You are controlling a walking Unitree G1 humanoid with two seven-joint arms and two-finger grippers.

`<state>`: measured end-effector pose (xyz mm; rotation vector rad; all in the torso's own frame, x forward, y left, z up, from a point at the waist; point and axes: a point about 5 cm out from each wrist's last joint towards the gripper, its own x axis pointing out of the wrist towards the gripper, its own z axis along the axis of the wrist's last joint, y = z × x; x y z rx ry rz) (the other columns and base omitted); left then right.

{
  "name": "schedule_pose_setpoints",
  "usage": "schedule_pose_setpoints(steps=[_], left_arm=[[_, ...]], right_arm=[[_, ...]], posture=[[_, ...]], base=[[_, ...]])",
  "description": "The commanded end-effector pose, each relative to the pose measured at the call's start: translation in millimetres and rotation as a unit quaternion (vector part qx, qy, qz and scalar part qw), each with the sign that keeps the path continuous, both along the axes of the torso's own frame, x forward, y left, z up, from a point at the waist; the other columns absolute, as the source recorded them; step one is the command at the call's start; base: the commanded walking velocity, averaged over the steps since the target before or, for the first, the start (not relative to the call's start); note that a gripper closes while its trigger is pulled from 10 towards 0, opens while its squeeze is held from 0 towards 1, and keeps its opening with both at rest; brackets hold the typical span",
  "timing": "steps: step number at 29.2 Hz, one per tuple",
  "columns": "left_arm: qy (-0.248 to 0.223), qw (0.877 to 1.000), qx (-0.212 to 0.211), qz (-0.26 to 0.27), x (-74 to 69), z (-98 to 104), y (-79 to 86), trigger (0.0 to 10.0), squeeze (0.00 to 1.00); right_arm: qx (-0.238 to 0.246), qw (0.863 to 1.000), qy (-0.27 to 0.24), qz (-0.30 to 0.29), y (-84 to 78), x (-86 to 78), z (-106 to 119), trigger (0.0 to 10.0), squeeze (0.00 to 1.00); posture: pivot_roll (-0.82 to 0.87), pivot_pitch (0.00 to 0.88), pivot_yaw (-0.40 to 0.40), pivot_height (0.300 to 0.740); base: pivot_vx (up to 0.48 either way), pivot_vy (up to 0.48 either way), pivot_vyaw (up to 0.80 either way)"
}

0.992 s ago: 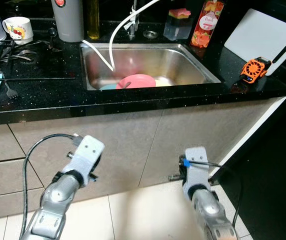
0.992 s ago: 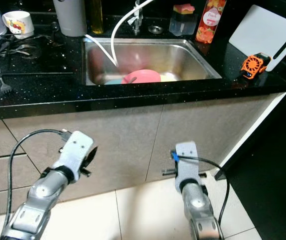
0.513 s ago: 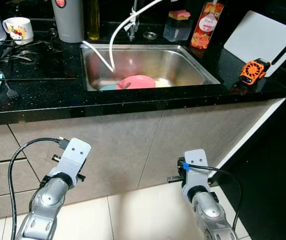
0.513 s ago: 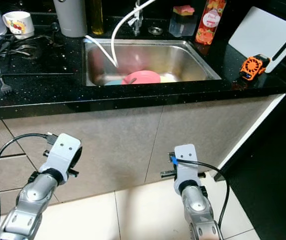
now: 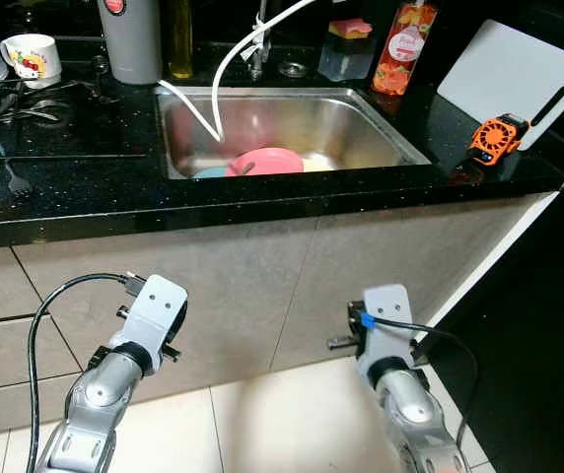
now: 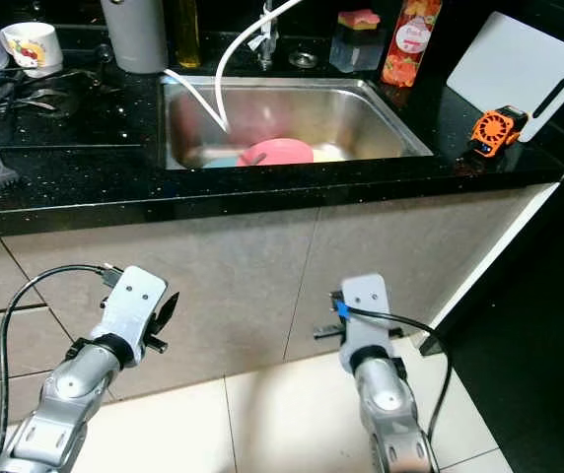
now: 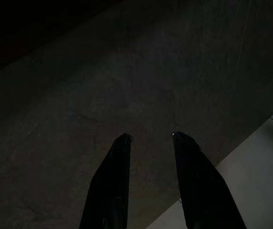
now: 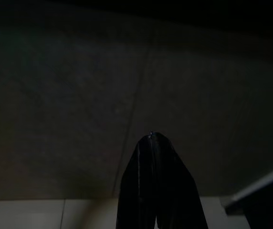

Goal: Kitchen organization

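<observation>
Left tool shifted slightly rightward, fingers spread, facing grey cabinet front | right tool pressed together, low | pink round plate in steel sink on black table

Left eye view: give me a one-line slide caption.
Both arms hang low before the cabinet fronts while a pink plate waits in the steel sink set in the black counter.

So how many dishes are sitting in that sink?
3 show: a pink plate in the middle of the sink, a blue one at its left edge, a pale yellow one at its right. More may lie underneath.
</observation>
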<state>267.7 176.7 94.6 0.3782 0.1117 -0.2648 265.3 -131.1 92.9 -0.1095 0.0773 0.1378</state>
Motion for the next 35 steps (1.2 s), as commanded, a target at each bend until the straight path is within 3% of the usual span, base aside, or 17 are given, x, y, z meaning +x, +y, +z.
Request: schedule_pose_setpoints(steps=[1,12,17,22,35], left_arm=[[0.011,1.000,-0.010,-0.010,-3.4,-6,-3.4,10.0,0.00],[-0.017,0.999,-0.009,-0.033,-3.5,5,-5.7,10.0,0.00],[-0.036,0.999,-0.008,-0.019,-1.4,8,-3.9,10.0,0.00],[-0.026,0.999,-0.012,-0.020,-1.9,3,-3.9,10.0,0.00],[-0.026,0.999,-0.016,-0.028,-2.2,3,-4.8,10.0,0.00]], right_arm=[[0.004,1.000,0.013,-0.004,-3.1,-1.1,-4,10.0,0.00],[0.009,1.000,0.008,-0.001,-1.1,1.1,-1,10.0,0.00],[0.001,1.000,0.002,-0.004,-2.8,2.3,1,10.0,0.00],[0.019,1.000,-0.005,0.006,1.5,3.2,10,10.0,0.00],[0.021,1.000,0.003,0.015,5.6,5.7,6,10.0,0.00]], posture=[[0.13,0.053,-0.094,0.740],[0.16,0.050,-0.092,0.740],[0.15,0.047,-0.094,0.740],[0.15,0.051,-0.104,0.740],[0.16,0.047,-0.102,0.740]], base=[[0.000,0.000,0.00],[0.000,0.000,0.00],[0.000,0.000,0.00],[0.000,0.000,0.00],[0.000,0.000,0.00]])
